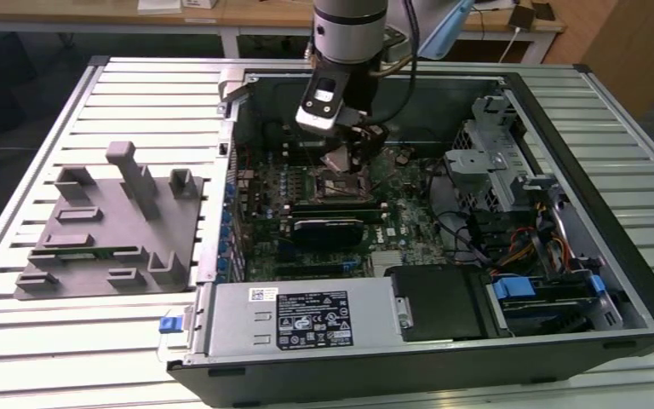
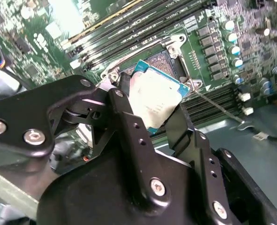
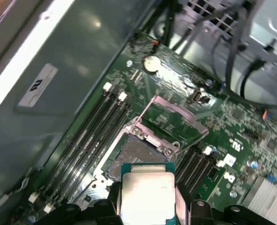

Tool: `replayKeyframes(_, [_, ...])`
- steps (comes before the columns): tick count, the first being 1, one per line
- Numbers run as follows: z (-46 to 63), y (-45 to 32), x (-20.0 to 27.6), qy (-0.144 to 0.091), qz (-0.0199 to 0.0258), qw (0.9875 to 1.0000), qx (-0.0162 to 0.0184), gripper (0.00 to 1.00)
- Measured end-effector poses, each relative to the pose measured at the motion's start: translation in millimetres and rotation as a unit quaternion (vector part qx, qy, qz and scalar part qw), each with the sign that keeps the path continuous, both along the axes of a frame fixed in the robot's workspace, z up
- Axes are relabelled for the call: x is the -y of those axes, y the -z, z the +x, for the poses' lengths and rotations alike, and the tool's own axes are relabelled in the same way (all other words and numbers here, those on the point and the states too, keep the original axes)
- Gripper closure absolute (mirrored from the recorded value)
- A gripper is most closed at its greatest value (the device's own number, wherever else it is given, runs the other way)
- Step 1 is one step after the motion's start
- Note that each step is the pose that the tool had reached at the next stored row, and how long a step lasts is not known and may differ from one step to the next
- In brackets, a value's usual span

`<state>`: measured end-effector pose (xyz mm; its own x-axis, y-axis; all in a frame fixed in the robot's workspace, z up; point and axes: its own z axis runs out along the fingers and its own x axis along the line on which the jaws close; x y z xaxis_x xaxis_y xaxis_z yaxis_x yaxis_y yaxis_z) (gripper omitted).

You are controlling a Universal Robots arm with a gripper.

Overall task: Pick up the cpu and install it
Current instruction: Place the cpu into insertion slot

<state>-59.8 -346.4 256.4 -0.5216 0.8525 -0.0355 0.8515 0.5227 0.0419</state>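
The black end effector (image 2: 150, 104) pinches the small square silver-topped cpu (image 2: 160, 93) over the open black socket (image 3: 139, 152).

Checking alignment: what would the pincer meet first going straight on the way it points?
Probably the open socket, which lies just beyond the cpu that the pincer grips; the gap between them is unclear.

Black, silver-screwed pincer (image 2: 152, 105); grey arm (image 1: 350, 30)
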Motion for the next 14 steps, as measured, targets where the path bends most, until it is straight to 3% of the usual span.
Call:
replayKeyframes(3, [0.0, 0.3, 0.0, 0.027, 0.0, 0.9996, 0.0, 0.46])
replayKeyframes(7, [0.0, 0.8, 0.0, 0.064, 0.0, 0.998, 0.0, 0.46])
replayKeyframes(10, [0.0, 1.3, 0.0, 0.091, 0.0, 0.9959, 0.0, 0.46])
replayKeyframes(14, [0.0, 1.8, 0.0, 0.127, 0.0, 0.9919, 0.0, 0.46])
